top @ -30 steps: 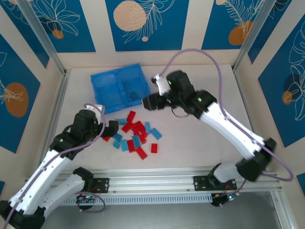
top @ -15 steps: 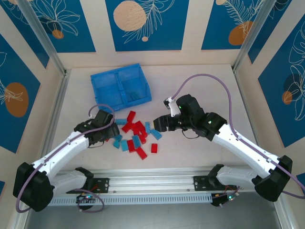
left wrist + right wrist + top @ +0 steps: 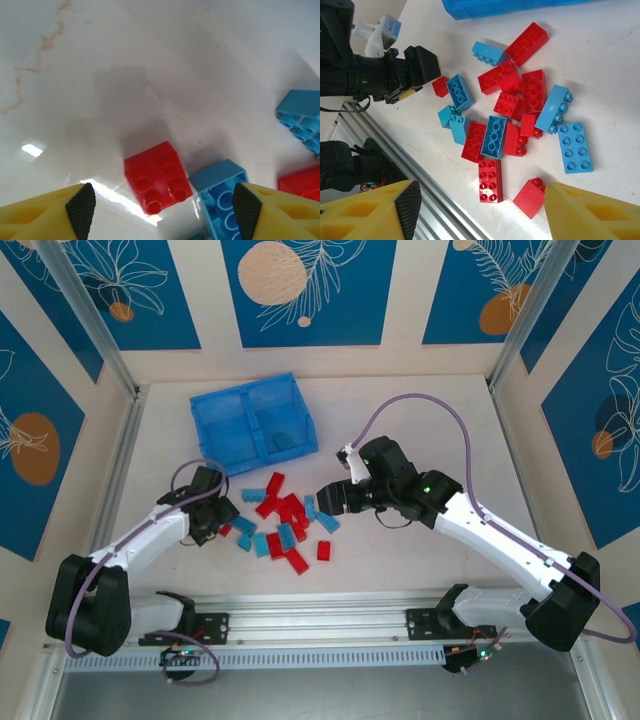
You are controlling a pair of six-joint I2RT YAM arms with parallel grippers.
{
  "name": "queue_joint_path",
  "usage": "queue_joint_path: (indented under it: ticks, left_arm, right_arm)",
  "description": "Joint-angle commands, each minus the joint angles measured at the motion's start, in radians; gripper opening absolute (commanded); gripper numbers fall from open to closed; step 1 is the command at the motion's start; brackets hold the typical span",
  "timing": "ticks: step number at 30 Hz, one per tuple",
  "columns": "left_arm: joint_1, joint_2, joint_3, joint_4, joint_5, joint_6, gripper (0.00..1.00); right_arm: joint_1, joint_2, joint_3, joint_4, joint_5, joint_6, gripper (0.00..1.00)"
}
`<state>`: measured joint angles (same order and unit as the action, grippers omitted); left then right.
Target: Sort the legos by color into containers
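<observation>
On the white bench [image 3: 420,410] the blue bin [image 3: 225,430] sits toward the back, its two compartments side by side so each colour can get its own. The legos [image 3: 290,525], red and light blue mixed, lie in a loose pile in front of it, between our two hands. Our right hand [image 3: 325,495] hovers at the pile's right side, fingers apart and empty, likely choosing a piece. Our left hand [image 3: 162,207], low at the pile's left edge, has its fingers apart on either side of a red brick [image 3: 157,184] without touching it, with a blue brick [image 3: 220,192] just beside. We can read no writing anywhere.
</observation>
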<state>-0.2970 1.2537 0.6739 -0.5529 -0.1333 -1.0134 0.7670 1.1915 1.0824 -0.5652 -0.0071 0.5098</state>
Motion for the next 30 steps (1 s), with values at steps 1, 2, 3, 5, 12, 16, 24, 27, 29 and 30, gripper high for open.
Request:
queue_joint_path:
  ticks: [1,2,3,5,12,16,24,27,29,30]
  left_arm:
    - [0.022,0.038,-0.019,0.066,0.065,0.008,0.76]
    - [0.022,0.049,-0.02,0.062,0.063,0.009,0.73]
    - [0.024,0.06,-0.018,0.05,0.057,0.009,0.71]
    - [0.027,0.081,-0.016,0.016,0.037,0.008,0.64]
    - [0.03,0.1,-0.053,0.012,0.032,-0.003,0.5]
    - [0.031,0.091,-0.068,-0.001,0.02,-0.002,0.47]
    - [0.032,-0.001,-0.043,-0.008,0.058,0.1,0.24]
    - [0.011,-0.1,0.051,-0.059,0.038,0.171,0.23]
    - [-0.006,-0.139,0.145,-0.095,0.004,0.221,0.23]
    - [-0.009,-0.139,0.19,-0.109,-0.01,0.245,0.23]
  right_arm:
    - [0.012,0.012,0.035,-0.007,0.004,0.019,0.69]
    - [0.014,0.015,0.037,-0.01,0.003,0.022,0.69]
    - [0.015,0.017,0.04,-0.013,0.003,0.021,0.68]
    - [0.017,0.019,0.046,-0.02,0.003,0.022,0.68]
    - [0.026,0.022,0.052,-0.021,0.012,0.024,0.69]
    - [0.035,0.023,0.062,-0.032,0.02,0.021,0.69]
    - [0.048,0.023,0.062,-0.02,0.012,0.013,0.69]
    - [0.054,0.024,0.059,0.001,-0.031,0.01,0.7]
    - [0.063,0.023,0.055,0.027,-0.052,0.012,0.7]
    - [0.067,0.023,0.055,0.038,-0.053,0.012,0.7]
